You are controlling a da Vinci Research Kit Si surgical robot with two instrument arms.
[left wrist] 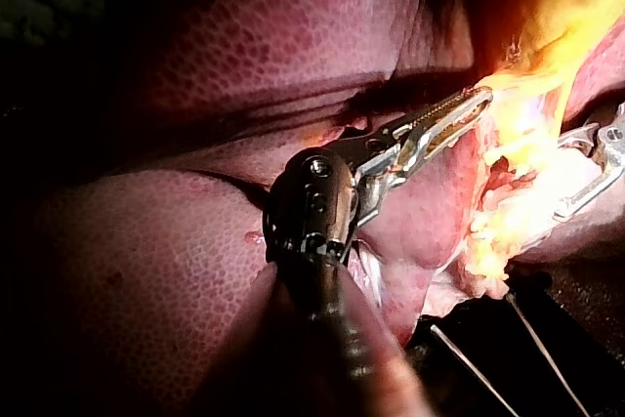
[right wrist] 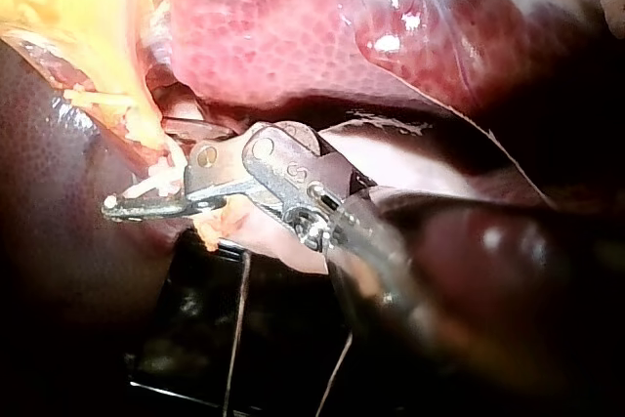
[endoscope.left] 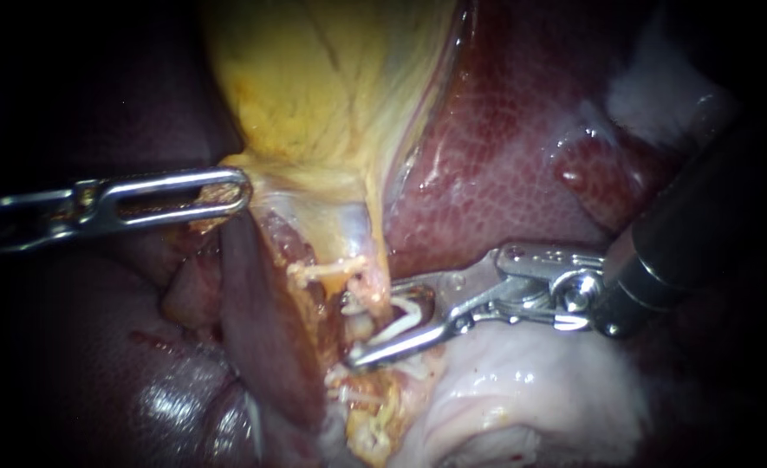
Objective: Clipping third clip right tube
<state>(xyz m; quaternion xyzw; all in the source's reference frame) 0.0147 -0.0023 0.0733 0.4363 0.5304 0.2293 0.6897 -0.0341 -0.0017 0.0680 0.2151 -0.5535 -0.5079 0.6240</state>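
Steel jaws of the right instrument's hand [endoscope.left: 381,322] stand part-open around the pale right tube [endoscope.left: 364,329], with a white clip [endoscope.left: 405,319] lying between them. The slotted left instrument [endoscope.left: 240,191] is clamped on the yellow gallbladder [endoscope.left: 314,87] at its lower edge. Dark red liver [endoscope.left: 504,156] crowds close above the right jaws, and pale tissue [endoscope.left: 522,399] lies just beneath.

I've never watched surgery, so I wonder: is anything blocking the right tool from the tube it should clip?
Nothing visible. The right instrument has its open jaws astride the tube; the left instrument grips the gallbladder well off to the side.
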